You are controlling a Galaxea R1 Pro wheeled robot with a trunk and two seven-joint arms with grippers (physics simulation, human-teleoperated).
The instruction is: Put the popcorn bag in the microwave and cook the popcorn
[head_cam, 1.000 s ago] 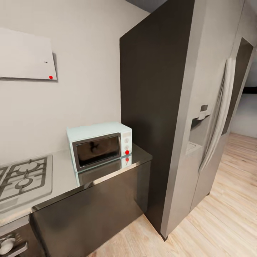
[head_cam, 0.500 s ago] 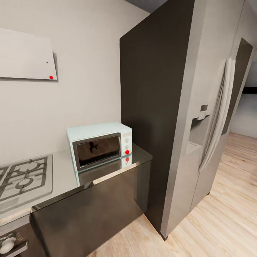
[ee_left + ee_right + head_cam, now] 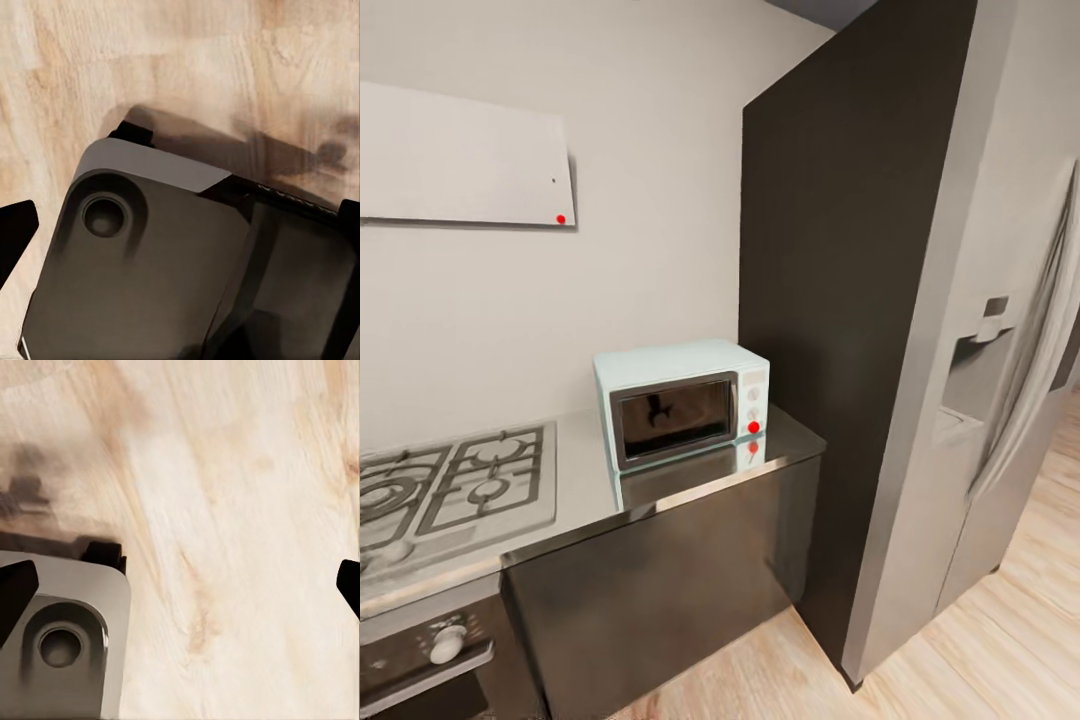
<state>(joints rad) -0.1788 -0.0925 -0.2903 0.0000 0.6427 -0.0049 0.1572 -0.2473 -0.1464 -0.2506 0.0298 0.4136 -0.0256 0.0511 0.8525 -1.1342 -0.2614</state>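
The head view has swung since half a second ago: the microwave (image 3: 682, 403), then left of centre, now sits near the middle of the picture, more of the hob (image 3: 455, 485) shows at 8 o'clock, and the fridge (image 3: 980, 330) has slid toward 3 o'clock; the things themselves have not moved relative to one another. The microwave stands on the countertop (image 3: 690, 478) at its far end, just beside the fridge's dark side panel, its long axis running along the wall and its shut dark glass door facing out into the room, toward 5 o'clock. Its knobs sit on the right panel, the lowest marked with a red dot. A pale wall panel (image 3: 460, 155) hangs at 10 o'clock. An oven (image 3: 420, 655) with a white knob is cut off by the frame at 7 o'clock, and the fridge's right side runs out of the picture.

In the left wrist view, the left gripper (image 3: 184, 217) hangs over the robot's grey base (image 3: 150, 262) and the wooden floor (image 3: 180, 67), with dark fingertips at opposite edges, spread apart. In the right wrist view, the right gripper (image 3: 180, 585) likewise shows fingertips at opposite edges, parted, over the floor and a corner of the base.
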